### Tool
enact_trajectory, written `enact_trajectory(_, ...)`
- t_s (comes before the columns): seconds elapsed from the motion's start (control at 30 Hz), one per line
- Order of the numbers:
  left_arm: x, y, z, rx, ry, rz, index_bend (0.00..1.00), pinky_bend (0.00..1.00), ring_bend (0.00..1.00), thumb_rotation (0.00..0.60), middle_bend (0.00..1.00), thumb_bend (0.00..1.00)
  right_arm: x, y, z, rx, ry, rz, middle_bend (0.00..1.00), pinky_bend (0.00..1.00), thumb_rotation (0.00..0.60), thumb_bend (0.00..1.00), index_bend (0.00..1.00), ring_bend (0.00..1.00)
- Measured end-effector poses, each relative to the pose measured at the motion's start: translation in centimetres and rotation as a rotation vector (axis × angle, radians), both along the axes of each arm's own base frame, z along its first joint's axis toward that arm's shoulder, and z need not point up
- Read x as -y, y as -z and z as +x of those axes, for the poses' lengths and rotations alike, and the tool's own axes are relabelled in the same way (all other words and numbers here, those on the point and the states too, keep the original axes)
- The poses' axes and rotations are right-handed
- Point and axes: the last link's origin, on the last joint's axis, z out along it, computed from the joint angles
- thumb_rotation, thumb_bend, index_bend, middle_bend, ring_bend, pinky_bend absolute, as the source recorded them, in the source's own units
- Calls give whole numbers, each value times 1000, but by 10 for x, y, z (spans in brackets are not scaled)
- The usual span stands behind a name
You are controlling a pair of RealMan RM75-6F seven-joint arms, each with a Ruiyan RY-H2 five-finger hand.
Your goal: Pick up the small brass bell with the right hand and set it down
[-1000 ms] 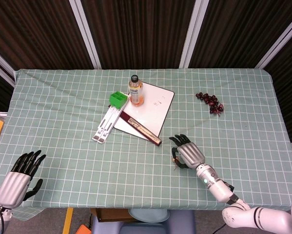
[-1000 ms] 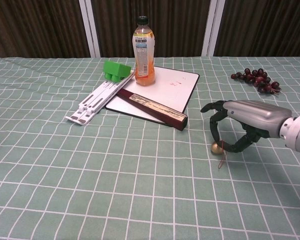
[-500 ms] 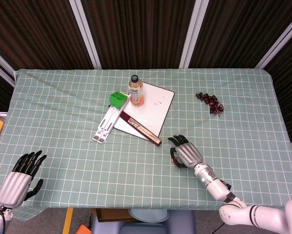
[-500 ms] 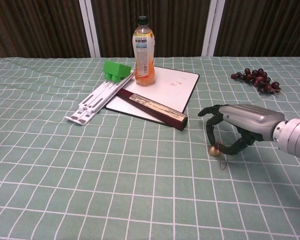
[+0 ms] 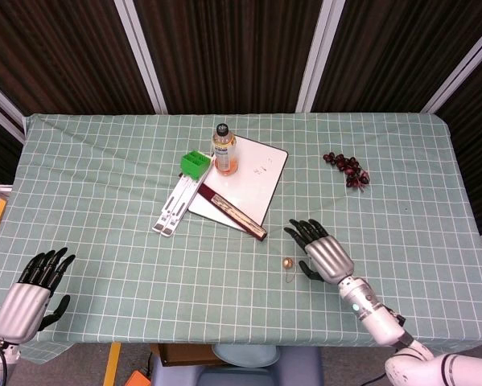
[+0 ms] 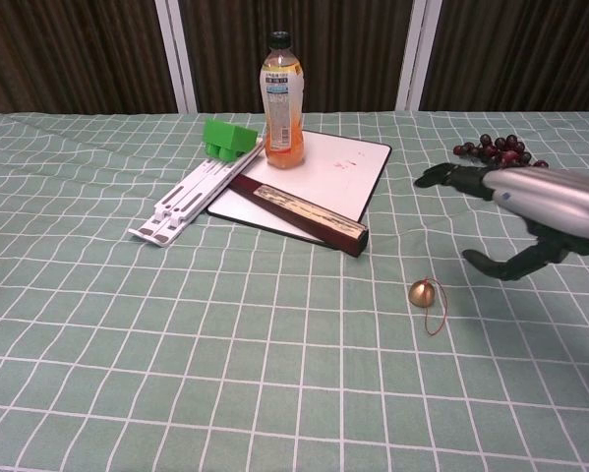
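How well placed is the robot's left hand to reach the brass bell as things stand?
Probably not well: the left hand lies open at the table's near-left corner, far across the cloth from the brass bell. Nothing stands between them, but the open right hand is much closer.

The head view looks steeply down on the whole tabletop (image 5: 104, 161) from afar, while the chest view looks slantwise down and close across its middle, which both share.
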Motion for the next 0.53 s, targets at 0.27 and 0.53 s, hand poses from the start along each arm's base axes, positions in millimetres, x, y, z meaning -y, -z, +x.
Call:
enact_trajectory(0.27,1,-4,2,13,26,17,54,80,0,600,0,442,-72,-68,-42,2,5,-258,0,0,600,461,0,0)
enact_trajectory(0.53,3,3,5,-12,39,1,37,75,0,600,0,443,-128,-107,-75,7,42,-374,0,0,600,405,0,0)
